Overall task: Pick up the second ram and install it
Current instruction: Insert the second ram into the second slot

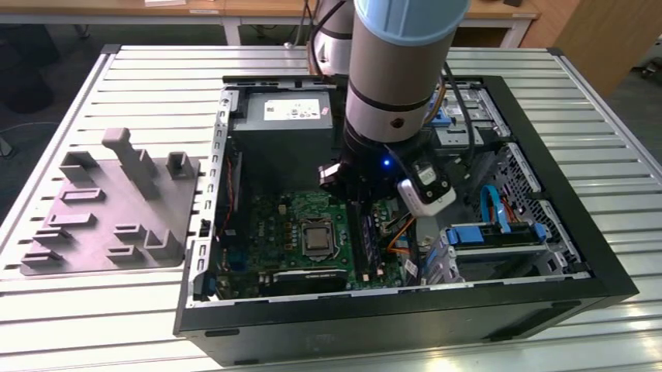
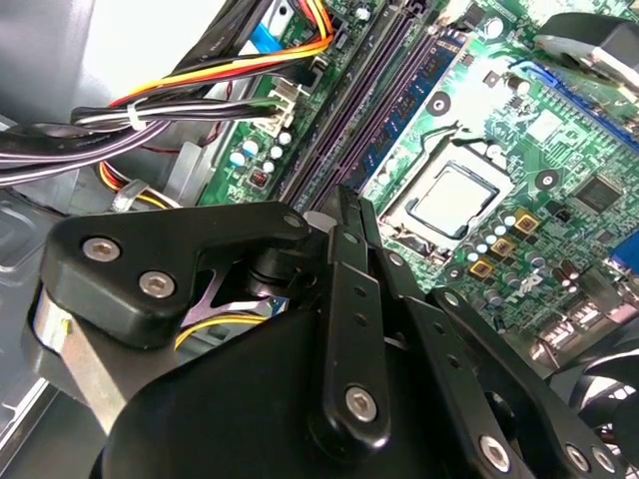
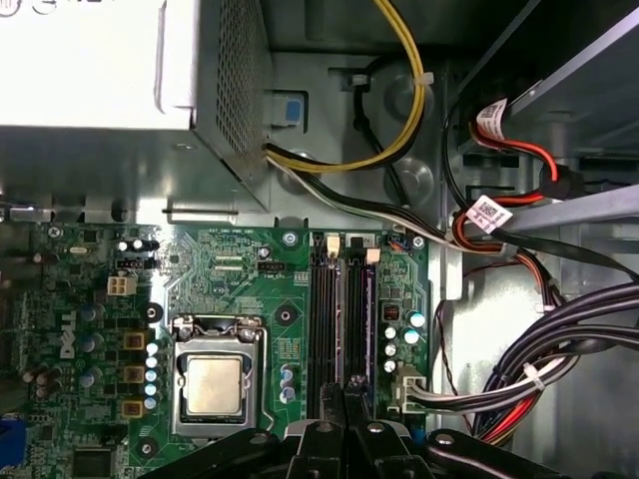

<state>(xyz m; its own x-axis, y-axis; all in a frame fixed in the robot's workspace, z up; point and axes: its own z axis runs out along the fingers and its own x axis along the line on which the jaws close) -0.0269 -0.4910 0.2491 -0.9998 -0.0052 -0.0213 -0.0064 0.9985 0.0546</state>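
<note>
A grey holder plate (image 1: 104,209) lies on the tabletop (image 1: 579,101) beside the open computer case (image 1: 414,310). Inside it, the tool (image 1: 357,203) has its fingers (image 3: 329,439) pressed together over the memory slots (image 3: 324,309), where the 2nd ram (image 3: 360,309) seems seated.

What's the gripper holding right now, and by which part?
Cannot tell. The gripper is shut, tips right at the RAM slots, hiding anything pinched between them.
</note>
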